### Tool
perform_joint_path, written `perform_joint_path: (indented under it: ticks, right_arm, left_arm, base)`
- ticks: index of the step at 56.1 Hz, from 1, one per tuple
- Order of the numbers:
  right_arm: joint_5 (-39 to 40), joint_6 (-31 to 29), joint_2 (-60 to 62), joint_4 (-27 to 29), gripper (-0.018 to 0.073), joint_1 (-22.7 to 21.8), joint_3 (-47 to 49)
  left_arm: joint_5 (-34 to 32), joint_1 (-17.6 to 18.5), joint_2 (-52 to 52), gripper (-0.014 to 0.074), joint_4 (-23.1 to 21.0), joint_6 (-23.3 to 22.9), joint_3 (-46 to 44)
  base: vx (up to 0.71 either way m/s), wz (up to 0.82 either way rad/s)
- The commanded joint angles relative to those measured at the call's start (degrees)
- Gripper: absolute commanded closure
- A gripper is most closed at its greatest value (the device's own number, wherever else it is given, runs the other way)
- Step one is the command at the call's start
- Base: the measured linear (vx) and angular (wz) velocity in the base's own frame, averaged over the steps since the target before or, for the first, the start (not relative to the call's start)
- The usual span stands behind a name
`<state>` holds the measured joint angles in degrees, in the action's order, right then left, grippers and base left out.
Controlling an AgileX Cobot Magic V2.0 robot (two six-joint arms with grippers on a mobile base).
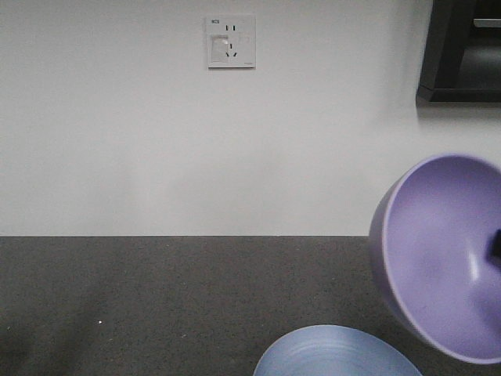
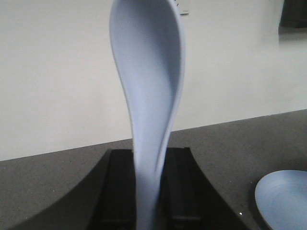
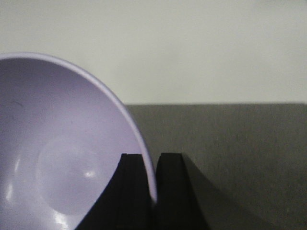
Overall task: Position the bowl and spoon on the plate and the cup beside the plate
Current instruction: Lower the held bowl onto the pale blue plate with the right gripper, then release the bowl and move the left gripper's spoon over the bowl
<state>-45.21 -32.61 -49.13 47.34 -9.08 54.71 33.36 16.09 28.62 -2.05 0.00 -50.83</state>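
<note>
Pale, plain wall (image 1: 117,133) filled most of the front view, with a white socket plate (image 1: 231,41) high up and a dark boxy object (image 1: 462,51) at the top right corner; below it ran a dark grey speckled counter (image 1: 141,305). At the right edge of that view the bowl (image 1: 446,258) hung in the air above the counter, tipped steeply so its lavender inside faced the camera, partly cut off by the frame; a small dark shape showed inside it at the frame edge, too cropped to identify. Below and left of it, the plate (image 1: 333,352) lay flat on the counter, only its far part in view. From the right wrist, the right gripper (image 3: 151,160) was clamped on the bowl's rim, one black finger inside the bowl (image 3: 62,158) and the other outside against its wall. From the left wrist, the left gripper (image 2: 151,160) was closed on the handle of the spoon (image 2: 148,96), which stood upright with its scoop uppermost against the wall; the plate (image 2: 283,199) showed at the lower right, on the counter, apart from the spoon.
</note>
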Motion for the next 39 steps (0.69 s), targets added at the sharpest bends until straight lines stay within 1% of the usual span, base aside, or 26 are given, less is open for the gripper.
perform_joint_path:
  ticks: [1, 6, 11, 15, 18, 25, 39]
  right_arm:
    - [1.46, 0.21, -8.00, -2.37, 0.0568, 3.33, 1.58]
    - [2.33, 0.82, -15.01, -6.19, 0.0568, 7.58, 1.58]
    - [5.54, 2.63, -21.22, -9.06, 0.0568, 11.90, 1.58]
    - [8.21, 4.24, -25.99, -10.92, 0.0568, 14.24, 1.58]
    - [9.32, 5.16, -28.94, -11.04, 0.0568, 15.07, 1.58]
    - [11.17, 4.83, -34.08, -11.02, 0.0568, 16.16, 1.58]
    - [12.58, 4.59, -38.54, -11.06, 0.0567, 16.16, 1.58]
  left_arm:
    - [-3.63, 0.30, 0.66, 0.0603, -0.47, -0.60, -1.44]
    - [-2.43, 0.30, 0.66, 0.0603, -0.47, -0.60, -1.44]
    - [-1.49, 0.30, 0.66, 0.0603, -0.47, -0.60, -1.44]
    - [-0.98, 0.30, 0.66, 0.0603, -0.47, -0.60, -1.44]
    - [-0.74, 0.30, 0.66, 0.0603, -0.47, -0.60, -1.44]
    - [0.26, 0.30, 0.66, 0.0603, -0.47, -0.65, -1.44]
    - [0.89, 0.30, 0.66, 0.0603, -0.60, -0.71, -1.44]
  base:
    - [0.00, 0.00]
    - [0.00, 0.00]
    - [0.00, 0.00]
    - [0.00, 0.00]
    - [0.00, 0.00]
    - [0.00, 0.00]
    - [0.00, 0.00]
